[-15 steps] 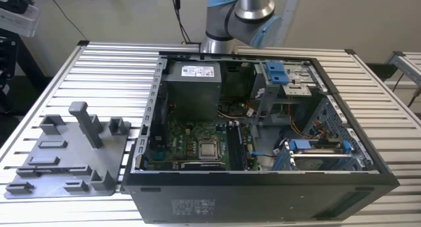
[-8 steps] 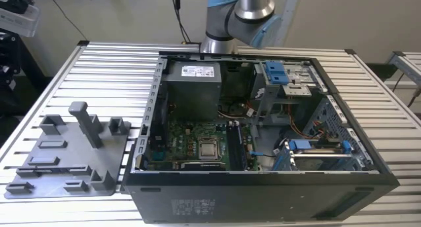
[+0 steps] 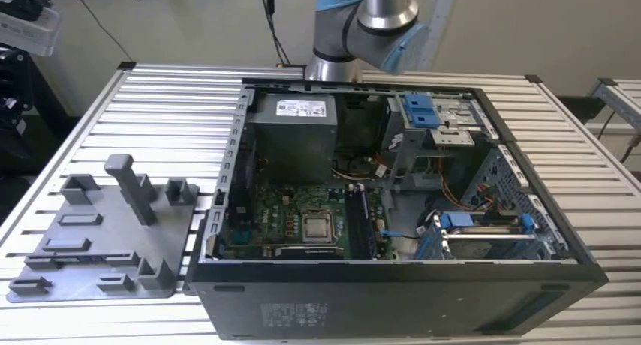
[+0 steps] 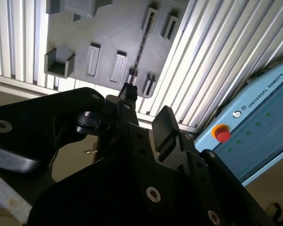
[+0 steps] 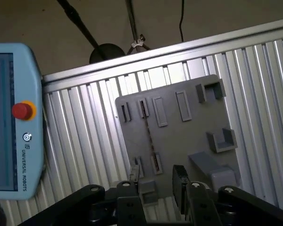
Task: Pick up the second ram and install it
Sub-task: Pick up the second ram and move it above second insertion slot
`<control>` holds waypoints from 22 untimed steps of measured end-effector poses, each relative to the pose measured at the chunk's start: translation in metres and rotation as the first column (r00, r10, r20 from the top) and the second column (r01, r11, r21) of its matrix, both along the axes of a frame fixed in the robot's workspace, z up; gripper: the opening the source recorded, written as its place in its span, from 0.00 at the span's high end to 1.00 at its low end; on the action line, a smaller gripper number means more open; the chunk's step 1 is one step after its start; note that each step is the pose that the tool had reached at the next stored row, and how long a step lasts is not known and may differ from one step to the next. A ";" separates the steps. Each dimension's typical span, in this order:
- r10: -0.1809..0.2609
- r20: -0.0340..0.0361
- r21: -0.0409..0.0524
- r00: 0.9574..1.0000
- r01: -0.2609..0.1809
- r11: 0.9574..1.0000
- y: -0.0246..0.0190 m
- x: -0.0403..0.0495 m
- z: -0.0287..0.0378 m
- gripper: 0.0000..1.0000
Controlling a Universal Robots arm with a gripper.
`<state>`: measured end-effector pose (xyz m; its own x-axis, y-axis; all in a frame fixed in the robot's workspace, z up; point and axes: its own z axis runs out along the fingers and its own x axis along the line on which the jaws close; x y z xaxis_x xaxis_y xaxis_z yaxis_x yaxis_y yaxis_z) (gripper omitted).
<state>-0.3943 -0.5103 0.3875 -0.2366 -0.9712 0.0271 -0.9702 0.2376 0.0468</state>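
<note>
Currently, tool (image 5: 155, 173) parted, second ram (image 5: 149, 136) in tray (image 5: 184, 139)

1. Memory stick (image 5: 149, 136): seen edge-on in both wrist views as a long, very thin, dark strip.
2. Pose: it stands upright on its long edge and runs straight. The same thin edge shows in the second wrist view (image 4: 141, 47).
3. Location: it sits on the grey tray (image 5: 179, 141), with each end seated in a small slotted holder.
4. Contact: only the tray's holders touch it.
5. Its flat faces are turned away, so the chips and label cannot be made out.
</note>
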 end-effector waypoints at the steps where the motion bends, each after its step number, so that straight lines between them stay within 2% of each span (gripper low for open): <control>1: 0.000 0.000 0.000 1.000 0.000 1.000 0.0000 0.0000 0.0000 0.58; 10: 0.000 0.000 0.000 1.000 0.000 1.000 0.0001 0.0001 -0.0010 0.58; 22: 0.017 0.000 -0.002 1.000 -0.017 1.000 0.0010 0.0000 -0.0163 0.58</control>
